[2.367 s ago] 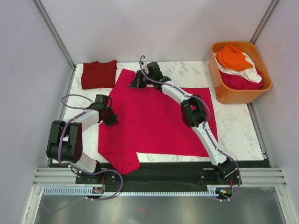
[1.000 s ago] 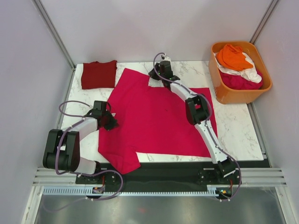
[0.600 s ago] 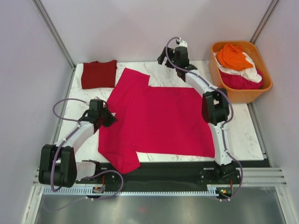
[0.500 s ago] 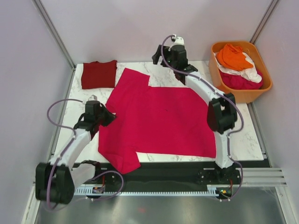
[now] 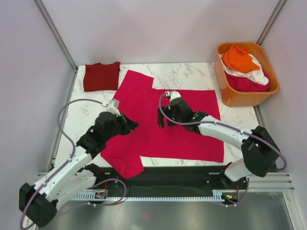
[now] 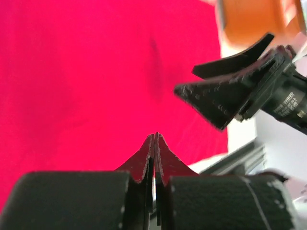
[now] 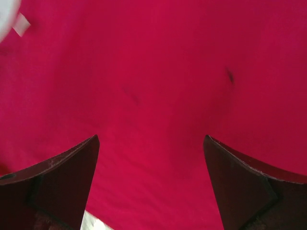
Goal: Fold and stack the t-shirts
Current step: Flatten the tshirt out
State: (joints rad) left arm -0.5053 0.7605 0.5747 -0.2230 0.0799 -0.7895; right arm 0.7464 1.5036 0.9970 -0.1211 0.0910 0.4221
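A bright magenta t-shirt (image 5: 192, 132) lies spread flat over the middle of the marble table (image 5: 212, 148). At the far left corner rests a folded maroon t-shirt (image 5: 101, 75). My left gripper (image 5: 132, 125) hovers over the magenta shirt's left part; in the left wrist view the gripper (image 6: 154, 137) is shut with nothing showing between its fingers. My right gripper (image 5: 162, 120) hangs over the shirt's middle, facing the left one. In the right wrist view it (image 7: 151, 139) stands open above the magenta cloth (image 7: 153, 57), gripping nothing.
An orange plastic tub (image 5: 231, 96) stands at the far right with an orange shirt (image 5: 238, 57), a white one (image 5: 257, 75) and a pink one (image 5: 247, 85) heaped inside. The shirt's lower left sleeve (image 5: 128, 165) hangs over the table's near edge.
My right arm opened and came from the table's far edge to over the shirt's middle. My left arm moved right, from the shirt's left edge over the cloth.
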